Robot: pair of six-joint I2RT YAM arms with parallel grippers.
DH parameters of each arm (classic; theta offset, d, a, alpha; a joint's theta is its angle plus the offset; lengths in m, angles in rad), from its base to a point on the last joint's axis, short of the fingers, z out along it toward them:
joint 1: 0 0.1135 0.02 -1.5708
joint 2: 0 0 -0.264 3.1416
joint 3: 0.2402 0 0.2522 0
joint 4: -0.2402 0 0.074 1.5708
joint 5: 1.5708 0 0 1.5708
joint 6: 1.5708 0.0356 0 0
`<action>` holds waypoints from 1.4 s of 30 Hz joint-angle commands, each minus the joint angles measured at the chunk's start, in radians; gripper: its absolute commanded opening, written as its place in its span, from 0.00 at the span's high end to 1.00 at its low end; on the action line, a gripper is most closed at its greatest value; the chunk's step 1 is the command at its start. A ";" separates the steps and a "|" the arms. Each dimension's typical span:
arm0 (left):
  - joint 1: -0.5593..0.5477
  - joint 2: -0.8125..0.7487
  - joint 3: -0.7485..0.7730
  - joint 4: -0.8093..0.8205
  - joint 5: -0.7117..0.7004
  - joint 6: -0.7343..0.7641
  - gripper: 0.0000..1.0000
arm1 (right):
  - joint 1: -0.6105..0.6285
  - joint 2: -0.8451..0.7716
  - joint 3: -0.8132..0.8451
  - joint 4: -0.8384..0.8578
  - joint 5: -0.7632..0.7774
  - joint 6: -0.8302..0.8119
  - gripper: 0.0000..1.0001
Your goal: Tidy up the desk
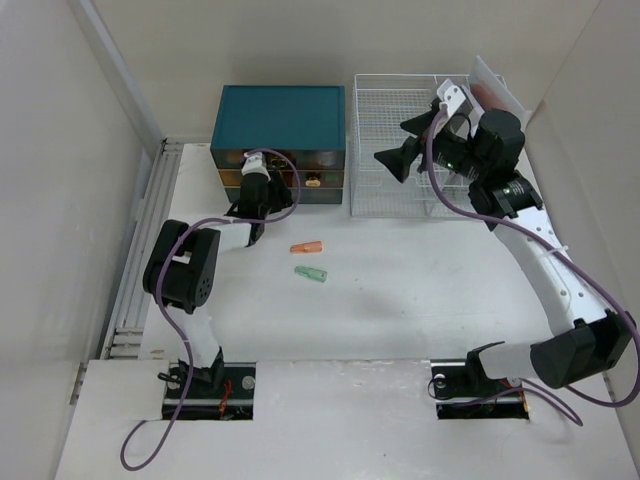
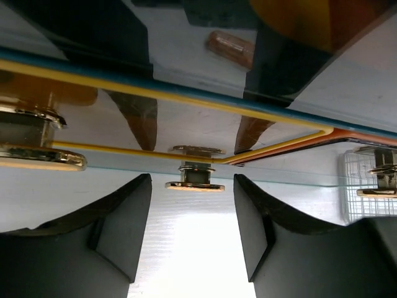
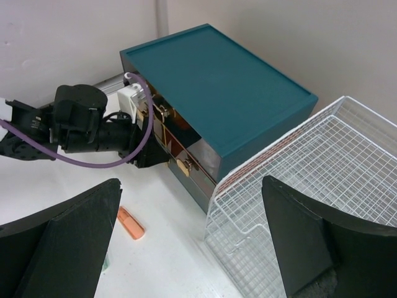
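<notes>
The white desk [image 1: 400,310] carries a small orange capsule-shaped piece [image 1: 307,247] and a small pale green one [image 1: 311,272] near its middle. My left gripper [image 1: 256,186] is open at the front of the teal drawer box [image 1: 283,118]. In the left wrist view its fingers [image 2: 127,223] stand on either side of a gold drawer knob [image 2: 194,177] without touching it. My right gripper [image 1: 405,145] is open and empty, held high over the front left of the white wire-mesh rack [image 1: 385,195]. The orange piece also shows in the right wrist view [image 3: 131,223].
The drawer box [image 3: 217,87] and rack [image 3: 322,174] stand side by side at the back of the desk. Two more gold knobs [image 2: 381,180] flank the middle one. A white and red item [image 1: 490,90] leans behind the rack. Walls close in on both sides.
</notes>
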 commanded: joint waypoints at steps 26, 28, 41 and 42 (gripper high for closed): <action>-0.028 -0.066 -0.174 0.185 -0.040 -0.316 0.53 | -0.013 -0.025 -0.005 0.061 -0.062 0.007 0.00; -0.028 -0.075 -0.229 0.254 -0.018 -0.366 0.52 | -0.013 -0.025 -0.005 0.061 -0.062 0.007 0.00; 0.012 -0.033 -0.275 0.484 0.029 -0.524 0.47 | -0.022 -0.034 -0.005 0.061 -0.080 0.007 0.00; 0.012 -0.033 -0.261 0.484 0.029 -0.535 0.47 | -0.022 -0.034 -0.005 0.061 -0.080 0.007 0.00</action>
